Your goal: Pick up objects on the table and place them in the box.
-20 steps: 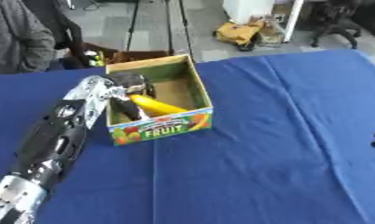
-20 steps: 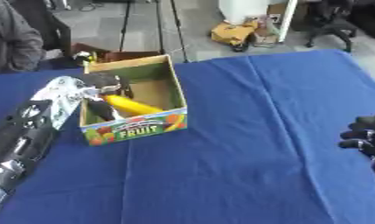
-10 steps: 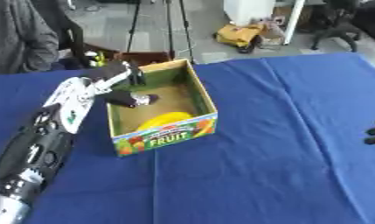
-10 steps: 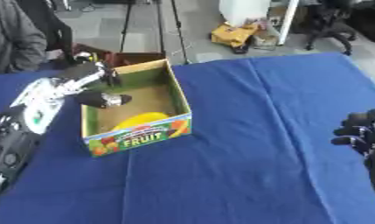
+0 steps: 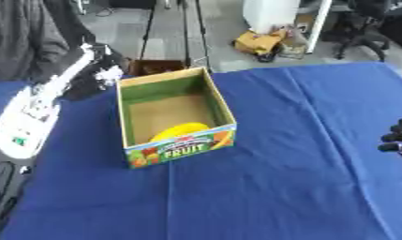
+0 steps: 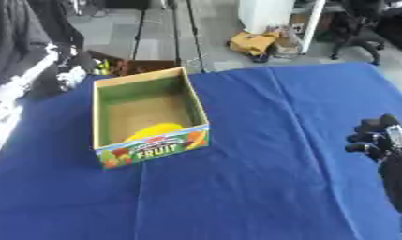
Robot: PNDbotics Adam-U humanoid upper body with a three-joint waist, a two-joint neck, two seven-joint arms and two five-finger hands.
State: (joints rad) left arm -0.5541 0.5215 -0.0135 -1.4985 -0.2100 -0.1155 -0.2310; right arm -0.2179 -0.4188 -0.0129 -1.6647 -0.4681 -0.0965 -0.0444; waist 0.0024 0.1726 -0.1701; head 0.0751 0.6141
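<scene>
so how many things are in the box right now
1 that shows: a yellow thing lies at the near end of the box, against the front wall. That wall hides the floor just behind it, so something more could sit there.

left hand [image 5: 101, 70] raised, right hand [image 6: 383, 138] curled

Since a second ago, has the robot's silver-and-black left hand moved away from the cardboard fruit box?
Yes. The left hand was over the cardboard fruit box beside the yellow object; now it is outside the box's left wall, toward the far-left corner.
</scene>
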